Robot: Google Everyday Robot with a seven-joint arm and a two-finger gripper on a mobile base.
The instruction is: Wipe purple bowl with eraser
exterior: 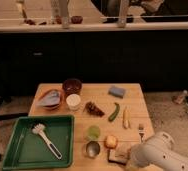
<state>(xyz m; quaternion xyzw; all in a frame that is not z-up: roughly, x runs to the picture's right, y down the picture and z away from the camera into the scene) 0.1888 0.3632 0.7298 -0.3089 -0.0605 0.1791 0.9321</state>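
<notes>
The purple bowl (72, 86) stands at the table's far left, behind a small white cup (73, 101). The eraser (117, 156), a small block with a pale top and dark underside, lies at the near edge of the table. My white arm (159, 152) comes in from the lower right, and its gripper (128, 160) is right at the eraser's right side, largely hidden behind the arm. Whether it touches the eraser cannot be told. The bowl is far from the gripper, across the table.
A green tray (17, 150) holding a white brush (46, 139) sits front left. Also on the table are an orange-rimmed dish (49, 98), a blue sponge (117, 91), a green pepper (114, 111), a banana (126, 118), a fork (141, 131), a green cup (93, 132) and a metal cup (92, 148).
</notes>
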